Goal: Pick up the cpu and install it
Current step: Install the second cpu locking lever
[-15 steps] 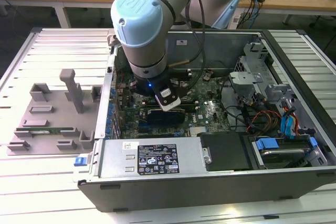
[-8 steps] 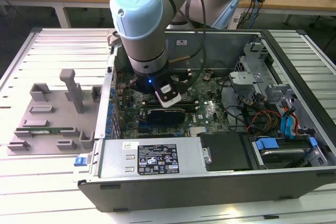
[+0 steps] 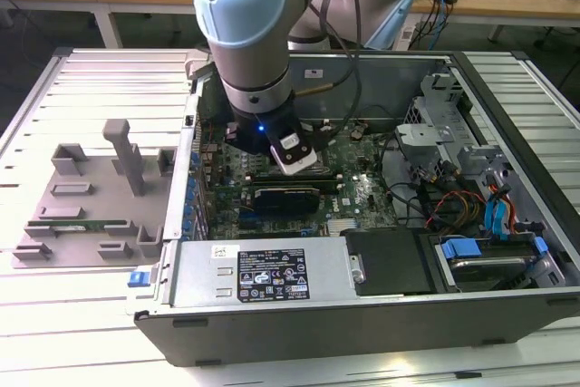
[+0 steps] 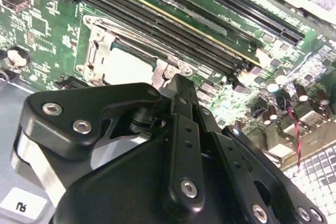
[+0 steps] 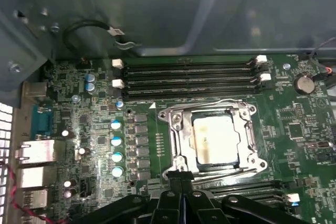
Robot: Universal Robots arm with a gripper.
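- Inside the open computer case point(image 3: 507, 88), lying on the slatted metal surface point(image 3: 100, 88), the arm point(image 3: 245, 33) reaches down over the green circuit board point(image 3: 362, 192).
- Hand point(image 5: 180, 178): its two black fingertips point(image 4: 178, 85) are pressed together with nothing between them, poised just beside the edge of the socket frame point(image 5: 176, 129).
- Cpu point(image 5: 214, 139): silvery square plate, seated flat within the metal socket frame on the board; in the second wrist view the cpu point(image 4: 126, 66) shows just beyond the fingertips, its near edge cut off by the hand's black body.
- Memory slots point(image 5: 189, 77): long dark rows running alongside the socket; a further set sits on the socket's other side, partly hidden by the hand.
- Blue-topped capacitors point(image 5: 116, 148): a column near the socket.
- Rear connector blocks point(image 5: 37, 153): silver, at the board's edge, with a red-and-black twisted wire point(image 5: 21, 203) close by.
- Round coin battery point(image 5: 304, 83): at the board's far corner.
- Black card point(image 3: 285, 197): standing in the board just beside the hand in the exterior view.
- Power supply box point(image 3: 263, 271): silver with a dark label, along the case's near wall.
- Drive bay point(image 3: 480, 256): blue tabs and coloured cables, toward the exterior view's right.
- Grey parts tray point(image 3: 91, 197): outside the case on the exterior view's left.
- Hard to make out: in the exterior view the arm's wrist covers the socket entirely.
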